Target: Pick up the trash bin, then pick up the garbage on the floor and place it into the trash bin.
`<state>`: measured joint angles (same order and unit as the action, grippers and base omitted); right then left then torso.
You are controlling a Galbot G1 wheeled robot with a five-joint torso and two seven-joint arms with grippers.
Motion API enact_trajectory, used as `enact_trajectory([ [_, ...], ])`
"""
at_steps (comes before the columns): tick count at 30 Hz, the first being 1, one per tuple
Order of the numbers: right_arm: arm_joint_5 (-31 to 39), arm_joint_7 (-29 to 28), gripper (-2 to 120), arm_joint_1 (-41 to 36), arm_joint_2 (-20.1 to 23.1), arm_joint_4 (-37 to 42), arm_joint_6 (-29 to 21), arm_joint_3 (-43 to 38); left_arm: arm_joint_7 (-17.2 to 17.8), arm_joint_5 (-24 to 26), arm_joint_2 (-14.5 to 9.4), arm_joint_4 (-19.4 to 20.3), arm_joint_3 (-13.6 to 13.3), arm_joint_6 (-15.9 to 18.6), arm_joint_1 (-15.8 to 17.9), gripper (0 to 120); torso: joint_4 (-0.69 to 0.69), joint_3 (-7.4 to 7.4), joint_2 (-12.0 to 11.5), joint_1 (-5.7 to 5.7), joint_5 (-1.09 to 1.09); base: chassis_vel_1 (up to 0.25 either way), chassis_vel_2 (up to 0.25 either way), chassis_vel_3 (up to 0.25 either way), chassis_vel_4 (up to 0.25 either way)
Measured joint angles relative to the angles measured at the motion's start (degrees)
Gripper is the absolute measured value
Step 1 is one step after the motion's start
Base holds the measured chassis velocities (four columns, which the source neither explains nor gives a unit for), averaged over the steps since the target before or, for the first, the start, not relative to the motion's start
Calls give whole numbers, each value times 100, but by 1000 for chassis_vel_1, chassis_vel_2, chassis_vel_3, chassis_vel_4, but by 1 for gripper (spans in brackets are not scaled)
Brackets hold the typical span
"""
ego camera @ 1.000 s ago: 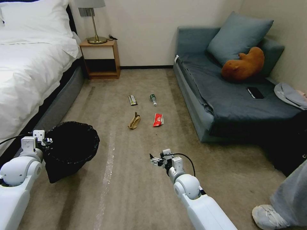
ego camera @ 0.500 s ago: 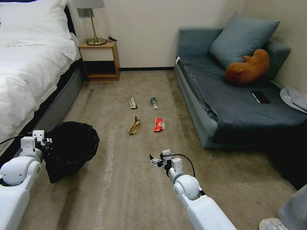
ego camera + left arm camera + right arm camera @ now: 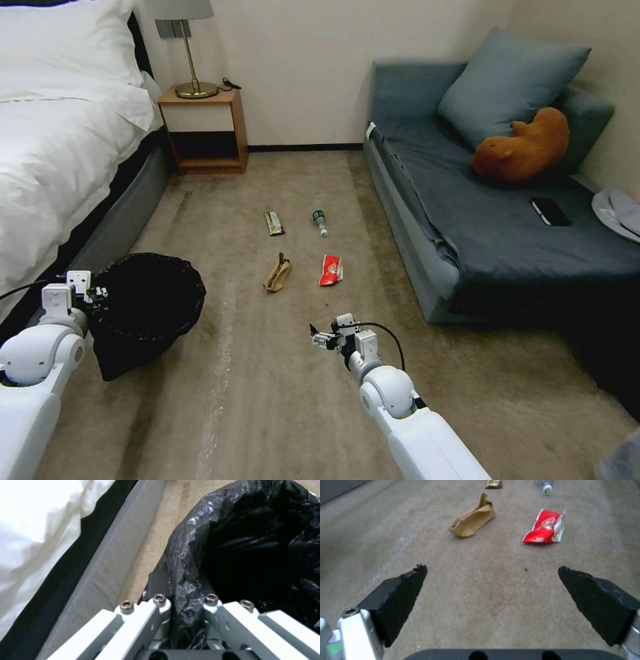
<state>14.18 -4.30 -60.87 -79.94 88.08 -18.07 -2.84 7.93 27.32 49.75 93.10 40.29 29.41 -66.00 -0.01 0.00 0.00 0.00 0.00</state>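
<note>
Since a second ago the whole head view has slid, so the camera moved, not the litter; both arms keep their pose. At the left, beside the bed (image 3: 60, 153), the left gripper (image 3: 181, 620) stays clenched on the trash bin's (image 3: 143, 307) black liner rim. The right gripper (image 3: 491, 580) hangs released above the carpet, short of the brown paper bag (image 3: 472, 519) and red snack wrapper (image 3: 545, 527), whose white print is unreadable. Farther on lie the bar wrapper (image 3: 274, 223) and bottle (image 3: 321, 221).
</note>
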Motion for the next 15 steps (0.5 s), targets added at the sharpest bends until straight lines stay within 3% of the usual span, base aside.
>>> enact_trajectory([
  [15, -70, 14, 100, -17, 5, -23, 7, 84, -24, -12, 0, -44, 119, -23, -93, 4, 1, 0, 0, 0, 0, -97, 89, 86, -89],
])
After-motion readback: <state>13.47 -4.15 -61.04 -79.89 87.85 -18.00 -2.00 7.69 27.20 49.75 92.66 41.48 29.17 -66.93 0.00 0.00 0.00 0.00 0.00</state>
